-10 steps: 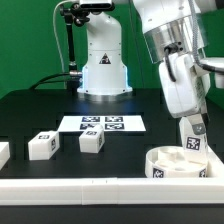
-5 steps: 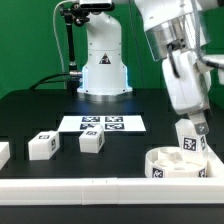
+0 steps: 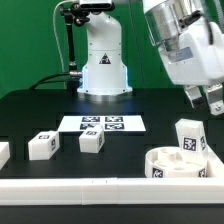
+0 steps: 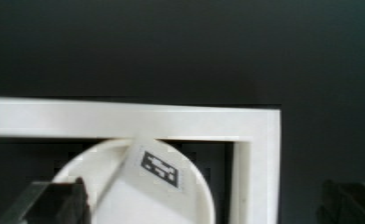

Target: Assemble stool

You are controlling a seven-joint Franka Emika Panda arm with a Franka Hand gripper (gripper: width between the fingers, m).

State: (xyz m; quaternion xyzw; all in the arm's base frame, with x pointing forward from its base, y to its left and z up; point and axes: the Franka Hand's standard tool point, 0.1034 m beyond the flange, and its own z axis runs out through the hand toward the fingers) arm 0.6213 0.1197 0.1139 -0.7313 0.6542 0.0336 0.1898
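Overhead, gripper (image 3: 204, 101) spread and empty; its fingertips (image 4: 54, 200) dark, cropped blurs in the wrist view.

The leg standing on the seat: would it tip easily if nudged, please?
Probably rigid: the leg looks like blocky plastic. It could tip, since it stands upright, taller than wide, on the seat, with the tool clear of it.

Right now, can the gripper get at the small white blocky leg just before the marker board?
Probably yes: the open gripper hangs above the round white seat, and that leg lies alone on the black table, nothing over it.
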